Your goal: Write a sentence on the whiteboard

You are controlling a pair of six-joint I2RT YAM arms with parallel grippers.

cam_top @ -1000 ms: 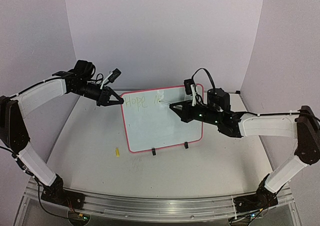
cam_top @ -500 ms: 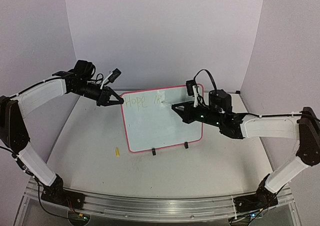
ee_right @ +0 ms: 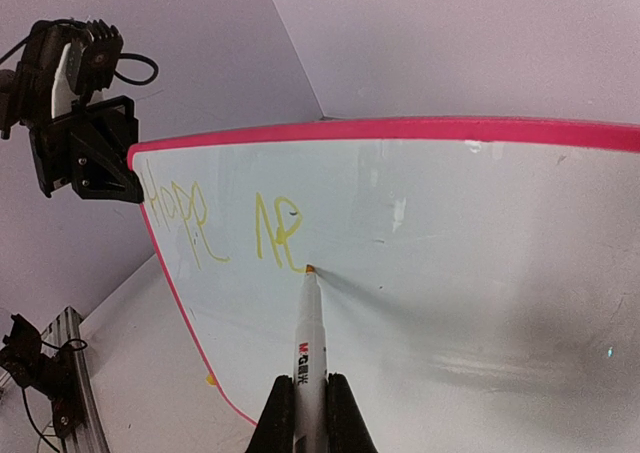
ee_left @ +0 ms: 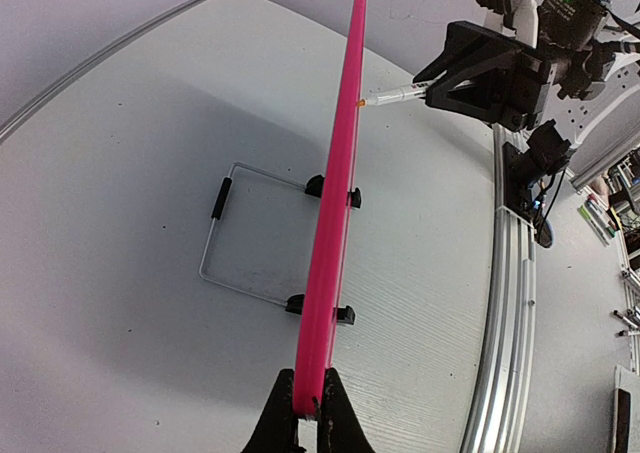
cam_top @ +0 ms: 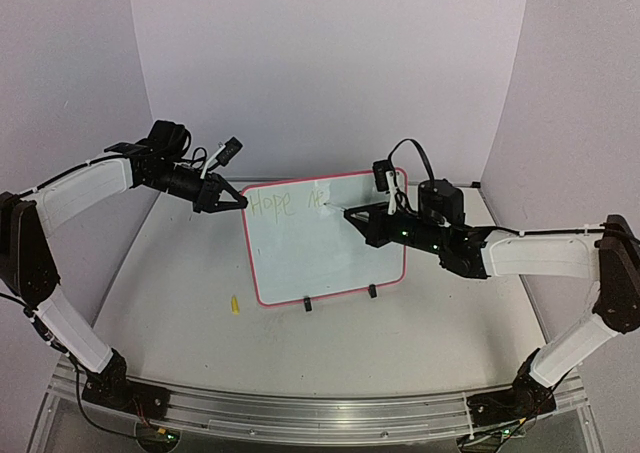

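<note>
2 grippers were clenched: left gripper (ee_left: pixel 307 385) on the whiteboard (cam_top: pixel 325 243), right gripper (ee_right: pixel 307 388) on the marker (ee_right: pixel 308 318), writing the sentence (ee_right: pixel 225 228); next letter likely needed light contact.

The whiteboard (ee_right: pixel 450 273) is glossy white within smooth pink plastic; the table (ee_left: pixel 120 173) looks matt.

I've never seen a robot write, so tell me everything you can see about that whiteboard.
The whiteboard is a small white panel in a pink, round-cornered frame. It stands nearly upright on the table on two black feet, with a wire stand behind. The left gripper clamps its edge; the right gripper's marker tip touches it beside yellow-green writing: "Hope" and two more letters.
</note>
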